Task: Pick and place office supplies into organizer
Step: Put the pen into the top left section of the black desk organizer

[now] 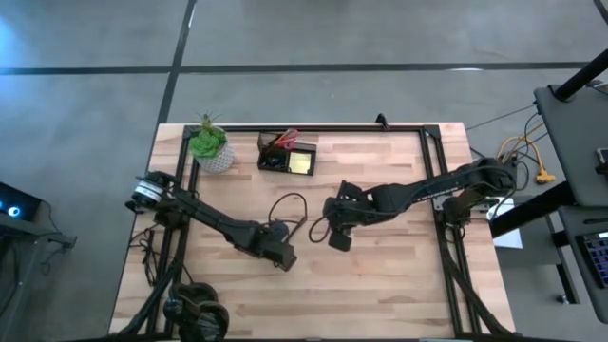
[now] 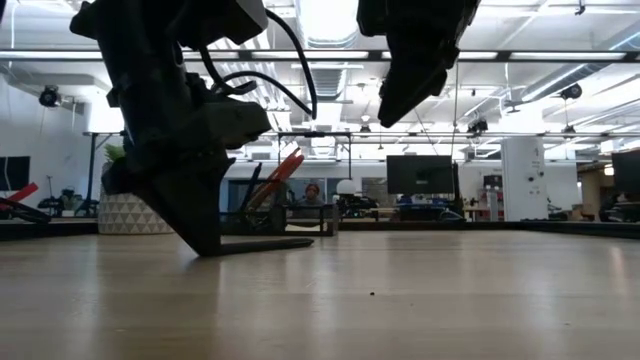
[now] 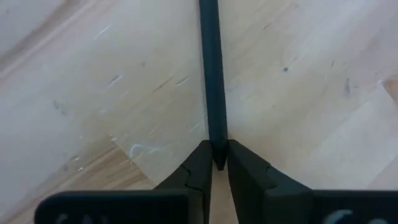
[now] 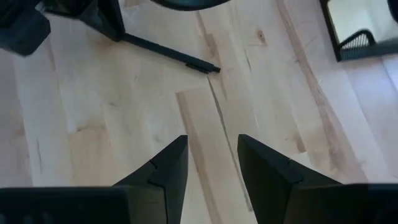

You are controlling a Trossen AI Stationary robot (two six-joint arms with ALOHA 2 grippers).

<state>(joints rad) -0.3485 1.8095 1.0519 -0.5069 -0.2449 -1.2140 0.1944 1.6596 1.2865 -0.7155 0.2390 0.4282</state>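
A black pen (image 3: 211,68) lies on the wooden table, and my left gripper (image 3: 217,155) is shut on its near end; the low view shows the left gripper (image 2: 207,246) down at the tabletop with the pen (image 2: 270,243) stretching away from it. My right gripper (image 4: 212,146) hangs open above the table beside it, with nothing between its fingers; in the high view the right gripper (image 1: 339,239) is right of the left gripper (image 1: 283,256). The black organizer (image 1: 288,157) stands at the far edge with red-handled scissors (image 1: 285,140) and a yellow sticky-note pad (image 1: 302,162) in it. My left gripper pinches the pen's end (image 3: 218,144) between its two fingertips. The fingers come steeply from above, slanting down, and are in line with the pen rather than across it. The pen lies flat on the table (image 2: 290,243) and reaches away from the fingers.
A potted green plant (image 1: 211,147) stands left of the organizer at the far edge. A black cable loop (image 1: 287,204) hangs from the left arm over the table's middle. Bare wood (image 1: 380,285) spreads across the near and right parts of the table.
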